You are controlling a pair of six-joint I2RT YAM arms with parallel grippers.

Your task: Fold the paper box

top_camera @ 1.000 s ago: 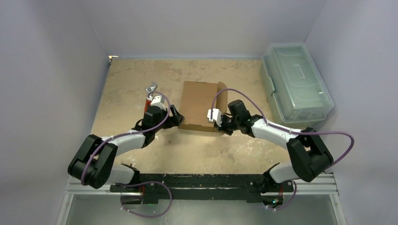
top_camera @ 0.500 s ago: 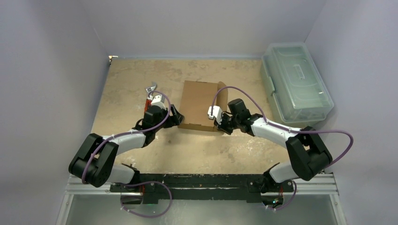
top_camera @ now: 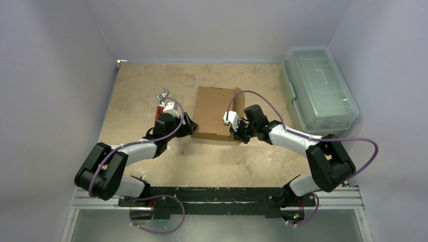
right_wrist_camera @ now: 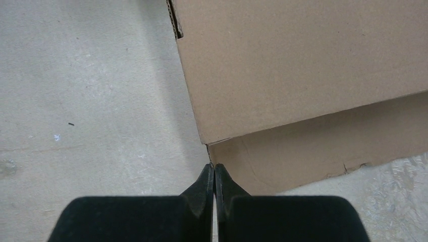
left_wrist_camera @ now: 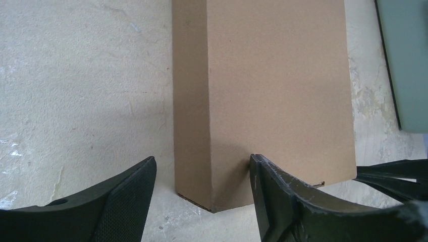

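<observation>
From above, the box [top_camera: 216, 112] lies flat in the middle of the counter [top_camera: 136, 91] with its lid down. A strip of cardboard stands up along its right edge. The left fingers [top_camera: 188, 124] sit at its near left corner and the right fingers [top_camera: 236, 134] at its near right corner. The green bin [top_camera: 318, 88] is well apart, at the far right.

Through the left wrist camera, the left fingers [left_wrist_camera: 275, 194] are spread, one on either side of that corner. One is out over bare counter and the other is over the top panel. As far as I can see, they pinch nothing yet. I'd judge this arm's job is to steady the box, so the fingers should close only to firm contact and not dent the wall.

Through the right wrist camera, the right fingers [right_wrist_camera: 212, 184] are pressed together into a single point and hold nothing. They aim at the seam where the top panel ends and a lower sheet juts out onto the counter. That sheet looks untucked. The push should probably go low and slowly along the fold, or the whole box may slide toward the left arm instead of folding.
</observation>
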